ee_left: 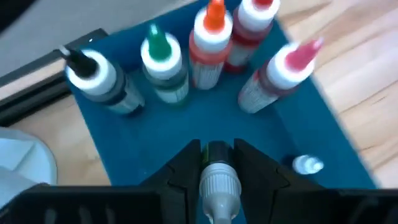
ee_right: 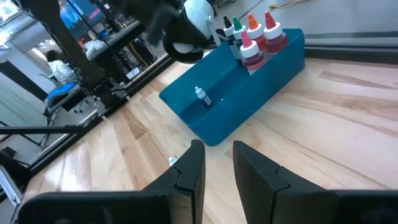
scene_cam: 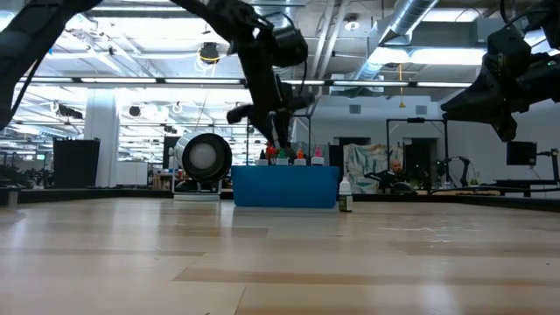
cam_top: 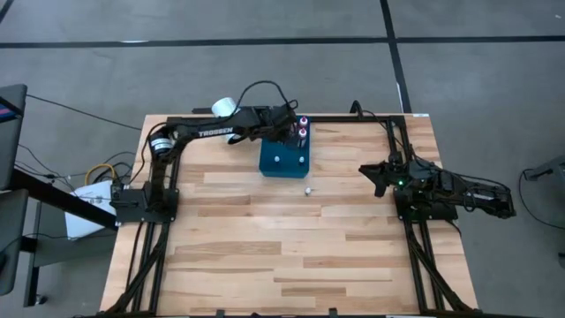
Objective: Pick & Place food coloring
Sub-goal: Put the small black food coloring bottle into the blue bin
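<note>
Several food coloring bottles stand upright at the far end of the blue tray point(cam_top: 284, 163): black-topped point(ee_left: 93, 73), green point(ee_left: 163, 59), orange point(ee_left: 210, 43), red point(ee_left: 255, 25) and pink point(ee_left: 283, 71). A tiny white bottle point(ee_left: 308, 165) stands on the tray's floor. Another tiny bottle point(cam_top: 306, 189) stands on the table just off the tray's near end. My left gripper point(ee_left: 219, 149) hangs over the tray beside the standing bottles, shut on a grey-capped bottle point(ee_left: 217, 180). My right gripper point(ee_right: 217, 155) waits at the table's right side, open, holding nothing. My left gripper pinches the grey-capped bottle between its two fingers, on the dark body point(ee_left: 217, 152) at the fingertips. The bottle lies along the fingers, its ribbed cap point(ee_left: 217, 183) pointing back toward the wrist. The fingers slant down from the table's left. The bottle is clear of the tray floor.
A large white cylinder point(cam_top: 222, 107) lies at the table's far edge, left of the tray. Black frame rails point(cam_top: 141, 238) run along the table's left, right and far edges. Bare wood point(cam_top: 282, 256) spreads over the near half of the table.
</note>
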